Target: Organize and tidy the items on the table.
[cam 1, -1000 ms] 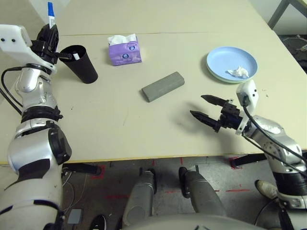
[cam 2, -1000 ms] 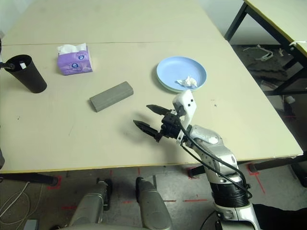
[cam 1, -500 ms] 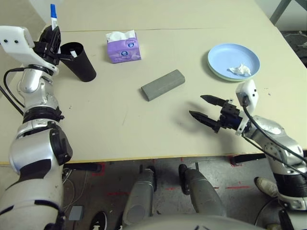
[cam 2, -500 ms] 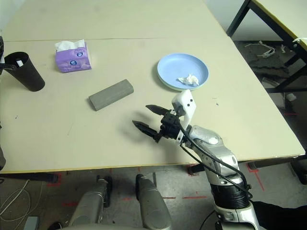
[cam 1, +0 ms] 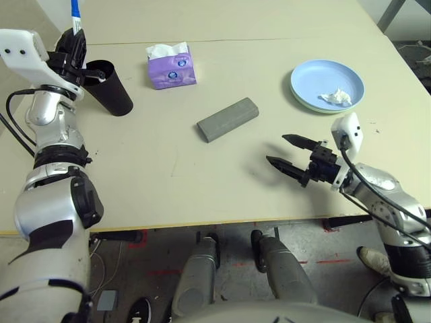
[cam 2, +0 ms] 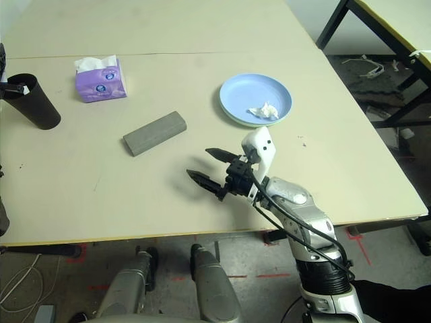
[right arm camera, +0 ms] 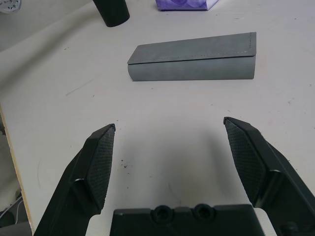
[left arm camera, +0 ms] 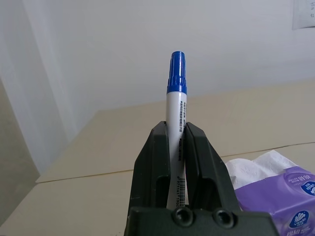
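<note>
My left gripper is shut on a white marker with a blue cap, held upright just beside the rim of the black cup at the table's far left. Something white shows inside the cup. The grey glasses case lies flat mid-table. My right gripper hangs open above the pale beige table, short of the case, nothing between its fingers. A blue plate stacked on a green one holds the white tissue wad at the far right. Sunglasses are out of view.
A purple tissue box stands behind the case, between cup and plates. A seam crosses the table beyond it. A dark-legged second table stands off to the right, with floor clutter under it.
My left gripper has moved a little with the blue-capped marker beside the cup. The head camera shifted slightly. The right gripper has stayed open in the same place.
</note>
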You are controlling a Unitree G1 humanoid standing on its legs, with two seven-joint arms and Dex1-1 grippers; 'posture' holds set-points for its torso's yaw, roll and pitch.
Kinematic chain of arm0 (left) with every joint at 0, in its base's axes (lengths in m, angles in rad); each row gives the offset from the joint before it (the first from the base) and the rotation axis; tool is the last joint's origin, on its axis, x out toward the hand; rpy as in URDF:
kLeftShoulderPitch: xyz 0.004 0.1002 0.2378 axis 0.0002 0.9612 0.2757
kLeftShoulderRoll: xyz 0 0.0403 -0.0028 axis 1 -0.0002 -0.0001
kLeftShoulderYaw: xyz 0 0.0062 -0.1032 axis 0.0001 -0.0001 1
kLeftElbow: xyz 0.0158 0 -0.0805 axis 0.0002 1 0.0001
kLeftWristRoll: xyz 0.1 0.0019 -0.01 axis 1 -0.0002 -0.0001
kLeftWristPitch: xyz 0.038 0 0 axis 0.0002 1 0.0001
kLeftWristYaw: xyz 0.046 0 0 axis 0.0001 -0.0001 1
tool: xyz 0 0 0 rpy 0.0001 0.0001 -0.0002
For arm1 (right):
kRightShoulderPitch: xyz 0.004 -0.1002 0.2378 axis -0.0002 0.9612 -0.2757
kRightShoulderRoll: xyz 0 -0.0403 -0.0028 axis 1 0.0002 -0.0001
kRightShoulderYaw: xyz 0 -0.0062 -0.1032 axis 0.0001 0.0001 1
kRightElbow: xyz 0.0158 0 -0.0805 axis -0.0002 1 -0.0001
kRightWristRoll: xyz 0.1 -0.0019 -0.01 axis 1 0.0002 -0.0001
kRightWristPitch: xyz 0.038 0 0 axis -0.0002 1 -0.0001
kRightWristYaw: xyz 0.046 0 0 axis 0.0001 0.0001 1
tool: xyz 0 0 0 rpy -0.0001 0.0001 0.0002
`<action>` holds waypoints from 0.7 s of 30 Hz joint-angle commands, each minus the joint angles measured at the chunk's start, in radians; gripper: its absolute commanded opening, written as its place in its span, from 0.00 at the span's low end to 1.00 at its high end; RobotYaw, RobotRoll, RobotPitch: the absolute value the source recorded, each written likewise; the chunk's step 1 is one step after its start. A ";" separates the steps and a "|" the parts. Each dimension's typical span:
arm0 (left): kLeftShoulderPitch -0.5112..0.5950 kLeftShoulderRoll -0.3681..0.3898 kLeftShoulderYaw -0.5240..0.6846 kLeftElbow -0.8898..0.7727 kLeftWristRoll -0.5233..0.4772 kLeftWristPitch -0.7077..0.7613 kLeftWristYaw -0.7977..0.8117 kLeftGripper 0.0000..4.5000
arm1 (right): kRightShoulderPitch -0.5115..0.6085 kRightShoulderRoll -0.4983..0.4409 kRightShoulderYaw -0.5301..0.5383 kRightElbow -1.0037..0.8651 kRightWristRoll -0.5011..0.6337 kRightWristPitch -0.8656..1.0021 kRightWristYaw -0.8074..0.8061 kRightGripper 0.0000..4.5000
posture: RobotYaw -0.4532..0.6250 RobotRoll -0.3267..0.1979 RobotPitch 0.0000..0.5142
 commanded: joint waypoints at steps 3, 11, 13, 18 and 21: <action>0.010 0.005 -0.004 0.018 0.015 -0.012 0.014 0.38 | 0.007 -0.006 -0.008 -0.026 0.013 0.011 -0.002 1.00 | 0.26 0.62 0.53; 0.007 0.001 0.002 0.014 0.018 -0.022 0.017 0.94 | 0.006 -0.004 -0.011 -0.032 0.015 0.017 -0.002 1.00 | 0.26 0.62 0.52; 0.009 0.003 0.006 0.012 0.014 -0.022 0.013 0.99 | 0.005 -0.003 -0.009 -0.031 0.013 0.017 -0.001 1.00 | 0.26 0.62 0.52; 0.038 0.002 0.039 -0.023 -0.040 0.001 -0.056 0.99 | -0.005 0.008 -0.024 -0.022 0.017 0.014 -0.017 1.00 | 0.26 0.62 0.51; 0.071 0.019 0.073 -0.070 -0.092 0.027 -0.100 0.99 | -0.025 0.013 -0.061 -0.007 0.019 -0.002 -0.042 1.00 | 0.27 0.62 0.51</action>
